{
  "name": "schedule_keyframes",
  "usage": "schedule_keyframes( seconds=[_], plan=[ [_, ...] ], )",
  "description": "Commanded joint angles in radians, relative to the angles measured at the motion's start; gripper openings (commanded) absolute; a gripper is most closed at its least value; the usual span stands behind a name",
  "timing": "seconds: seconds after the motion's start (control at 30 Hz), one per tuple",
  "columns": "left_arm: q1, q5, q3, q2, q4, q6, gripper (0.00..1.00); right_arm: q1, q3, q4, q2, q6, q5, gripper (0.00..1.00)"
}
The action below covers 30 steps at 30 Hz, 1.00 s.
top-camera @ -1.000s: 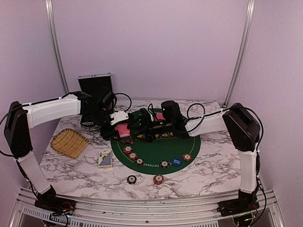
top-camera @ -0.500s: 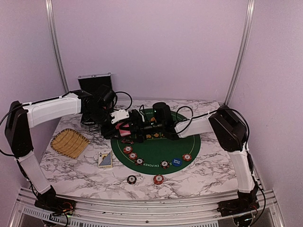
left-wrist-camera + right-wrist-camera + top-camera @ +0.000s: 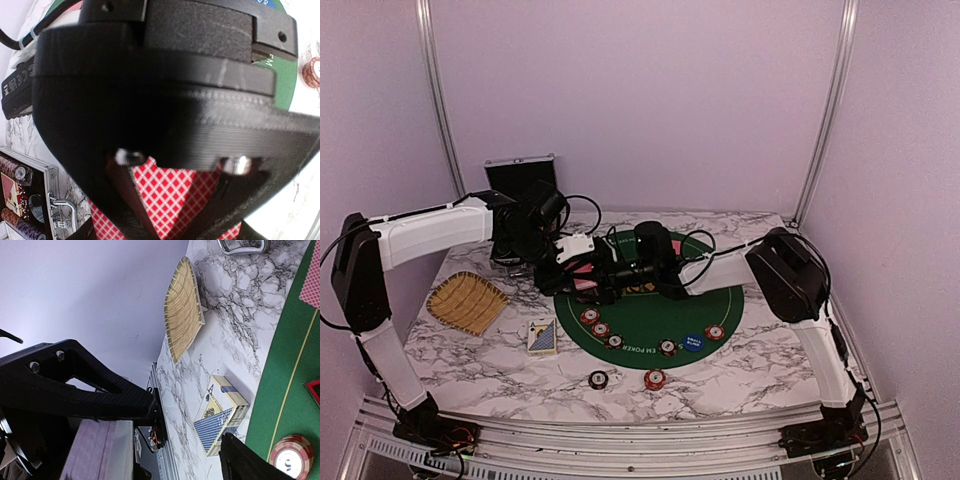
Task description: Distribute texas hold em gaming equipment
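Note:
My left gripper (image 3: 578, 272) hangs over the back left of the green poker mat (image 3: 720, 300), shut on a stack of red-backed playing cards (image 3: 170, 195). The cards sit between its two dark fingers in the left wrist view. My right gripper (image 3: 608, 274) has reached across the mat and is right against the left gripper. Its black body fills the top of the left wrist view. Its jaws are open in the right wrist view (image 3: 187, 425), with the cards between them. Red and dark poker chips (image 3: 601, 329) and a blue disc (image 3: 693, 342) lie on the mat's front.
Two chips (image 3: 655, 379) lie on the marble in front of the mat. A blue card box (image 3: 542, 337) sits left of the mat, a yellow straw tray (image 3: 468, 302) further left. The open silver case (image 3: 520, 175) stands at the back left, with chips inside (image 3: 20, 197).
My right arm has swung left across the mat until its gripper meets the left gripper and the cards. The left arm has held still with the cards.

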Motion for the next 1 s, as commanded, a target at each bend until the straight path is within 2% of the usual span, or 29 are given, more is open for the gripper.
schedule_keyframes(
  seconds=[0.0,0.13,0.33,0.5,0.6,0.77,0.97],
  plan=[
    [-0.004,0.013,0.014,-0.021,-0.023,0.002,0.0,-0.015,0.001,-0.099,-0.024,-0.067,0.03,0.82],
    [-0.004,0.014,0.007,-0.026,-0.023,0.005,0.0,-0.025,-0.022,-0.181,-0.054,-0.127,0.051,0.78],
    [-0.004,0.013,0.007,-0.029,-0.023,0.005,0.0,-0.036,-0.08,-0.175,-0.091,-0.133,0.058,0.71],
    [-0.004,0.001,-0.002,-0.031,-0.023,0.01,0.0,-0.039,-0.109,-0.15,-0.119,-0.122,0.051,0.61],
    [-0.004,-0.005,-0.01,-0.033,-0.023,0.013,0.0,-0.04,-0.121,-0.127,-0.139,-0.112,0.046,0.6],
    [-0.004,-0.009,-0.019,-0.031,-0.022,0.015,0.0,-0.044,-0.137,-0.075,-0.17,-0.084,0.029,0.65],
    [-0.004,-0.011,-0.024,-0.029,-0.023,0.017,0.0,-0.05,-0.173,-0.021,-0.209,-0.051,0.028,0.61]
  ],
)
